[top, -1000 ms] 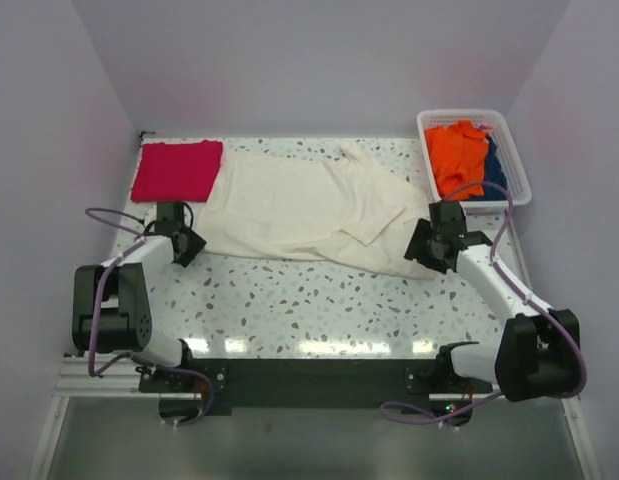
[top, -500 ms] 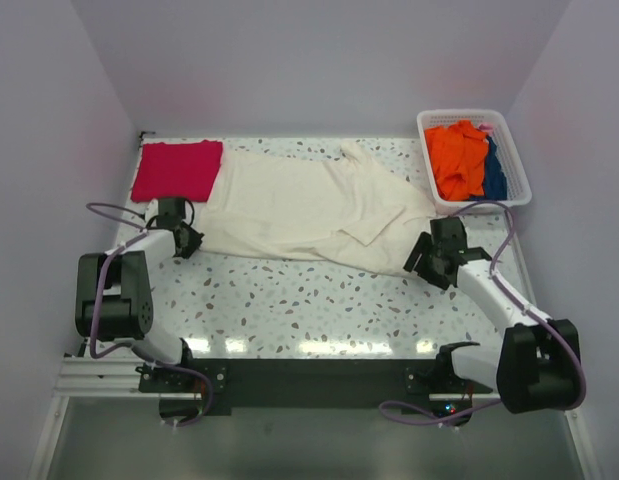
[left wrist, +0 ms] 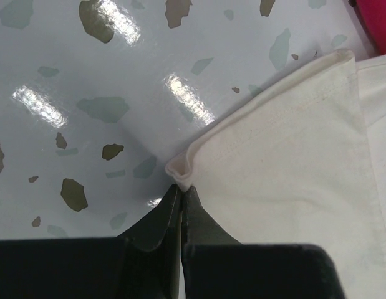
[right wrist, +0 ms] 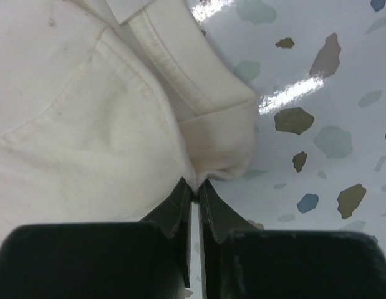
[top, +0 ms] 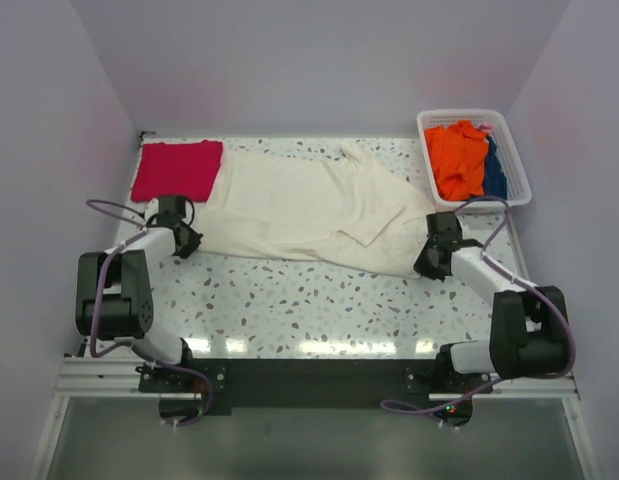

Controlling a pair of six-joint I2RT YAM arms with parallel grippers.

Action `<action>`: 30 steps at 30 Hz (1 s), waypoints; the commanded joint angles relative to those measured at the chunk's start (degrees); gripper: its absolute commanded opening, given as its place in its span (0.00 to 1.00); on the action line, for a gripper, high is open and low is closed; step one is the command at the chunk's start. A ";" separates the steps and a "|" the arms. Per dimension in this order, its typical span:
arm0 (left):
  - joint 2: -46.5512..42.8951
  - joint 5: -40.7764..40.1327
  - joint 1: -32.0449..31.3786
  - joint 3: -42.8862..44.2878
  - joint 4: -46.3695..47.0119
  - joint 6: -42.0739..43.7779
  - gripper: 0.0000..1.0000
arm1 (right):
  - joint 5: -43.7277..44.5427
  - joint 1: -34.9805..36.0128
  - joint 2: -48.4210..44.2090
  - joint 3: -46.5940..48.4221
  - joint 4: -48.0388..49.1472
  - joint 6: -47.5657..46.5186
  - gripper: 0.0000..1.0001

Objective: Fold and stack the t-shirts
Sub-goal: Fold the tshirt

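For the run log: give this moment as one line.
left gripper: shut on cream t-shirt hem corner | right gripper: shut on cream t-shirt edge | pink t-shirt: folded

The speckled terrazzo table [top: 319, 300] carried a cream-white t-shirt [top: 289, 205] spread across its far half. A folded crimson-pink t-shirt [top: 176, 170] lay at the far left corner, just beside it. A white basket [top: 459, 114] of clothes stood at the far right corner.

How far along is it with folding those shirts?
Done: the pink shirt lies folded at the far left corner. In hand: the left fingers and right fingers each pinch the near edge of the cream shirt, which lies spread out, unfolded. Left: fold it, stack the two; a basket holds more clothes.
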 commanded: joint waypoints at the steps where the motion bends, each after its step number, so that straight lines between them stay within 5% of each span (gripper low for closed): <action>1: -1.51 -4.57 0.27 1.39 -3.50 2.73 0.00 | 3.35 -0.59 -0.84 4.90 -0.96 -1.46 0.03; 19: -14.16 -10.99 0.80 -3.44 -13.08 3.44 0.00 | 1.87 -3.84 -21.23 4.74 -19.68 -1.22 0.00; 24: -18.29 -11.43 0.80 -7.04 -15.10 2.12 0.00 | -0.42 -3.76 -26.95 2.81 -22.40 2.39 0.15; 26: -19.43 -11.61 0.89 -7.57 -15.72 2.03 0.09 | -0.60 -3.84 -29.23 2.02 -23.29 3.19 0.28; 27: -19.79 -11.61 0.98 -7.66 -16.33 1.77 0.30 | -0.42 -3.84 -29.94 2.01 -24.25 3.45 0.32; 28: -20.31 -11.43 1.06 -7.57 -16.51 1.94 0.41 | -0.68 -3.84 -30.55 2.19 -24.52 3.36 0.46; 30: -22.24 -10.56 1.15 -7.40 -16.25 2.73 0.65 | -2.08 -3.76 -31.69 2.80 -24.43 2.75 0.55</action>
